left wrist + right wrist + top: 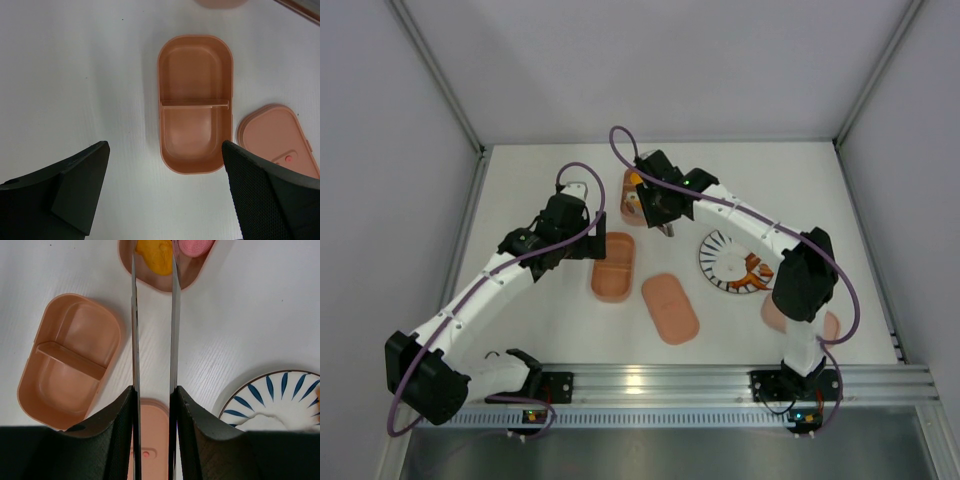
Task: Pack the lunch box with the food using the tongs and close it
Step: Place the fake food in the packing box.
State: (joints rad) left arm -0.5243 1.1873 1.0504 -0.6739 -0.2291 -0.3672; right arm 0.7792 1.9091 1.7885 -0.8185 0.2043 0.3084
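**A:** How far along is the packing looking?

**B:** I'm judging it as early. The far salmon-pink oval plastic tray (155,284) is carrying an orange round piece (154,255) and a pink piece (195,245). The divided salmon-pink tray (196,65), at its six o'clock, is lying bare in both halves. Brown-orange strips (756,268) and a white piece (265,422) are waiting on the round white plate with dark radial stripes (270,387) at three o'clock. No lid is on.

**A:** What are the arms doing?

**B:** The right fingers (115,430) are clamping the slim silvery metal tongs (174,330), whose tips are hanging over the far tray with the orange piece between them. The left fingers (80,185) are standing wide apart, gripping nothing, above the divided tray.

**A:** Is anything crowding them?

**B:** The flat salmon-pink oval lid (277,135) is lying just beside the divided tray at four o'clock. Another salmon-pink piece (830,325) is half hiding under the right arm, lid or tray I cannot tell. The white bench (540,320) is offering open room at eight o'clock. The far tray is sitting near the back edge, so I'd be reaching there with care.
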